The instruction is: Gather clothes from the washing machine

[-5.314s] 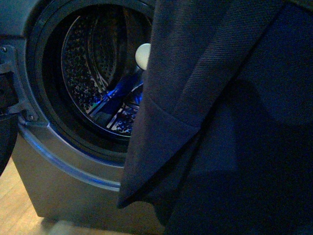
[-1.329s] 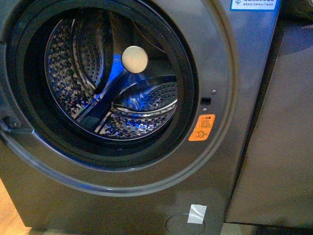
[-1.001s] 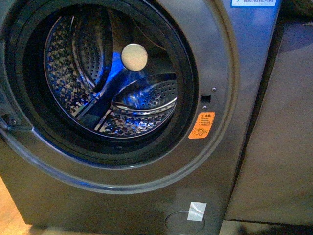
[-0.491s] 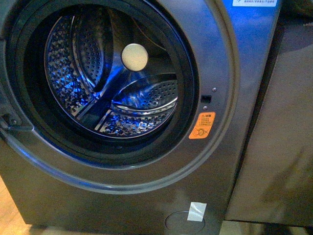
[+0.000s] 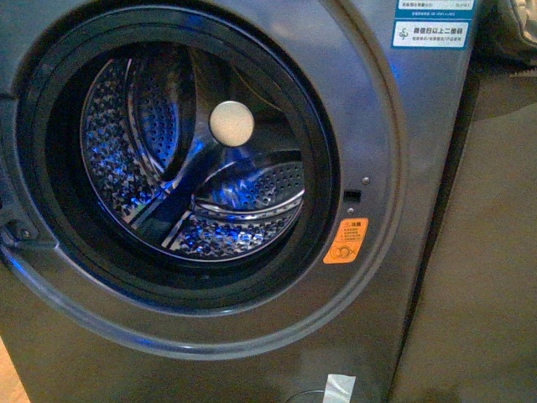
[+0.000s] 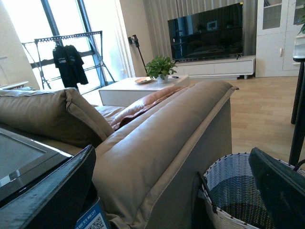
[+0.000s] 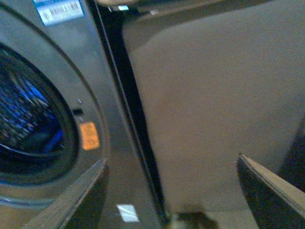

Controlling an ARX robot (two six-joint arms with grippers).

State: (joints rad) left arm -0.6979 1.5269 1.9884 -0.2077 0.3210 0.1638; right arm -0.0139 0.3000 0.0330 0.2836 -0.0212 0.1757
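While the washing machine (image 5: 394, 126) drum holds only a white ball (image 5: 232, 123), both claws, left (image 6: 176, 191) and right (image 7: 176, 191), are held spread, gripping nothing.

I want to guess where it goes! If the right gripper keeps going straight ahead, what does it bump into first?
Probably the brown panel beside the washing machine. The open right gripper points mostly at that panel, near the dark gap; depth is hard to judge.

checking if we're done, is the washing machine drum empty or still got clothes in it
Empty of clothes as far as visible: the drum shows bare perforated steel, with only a small white ball inside.
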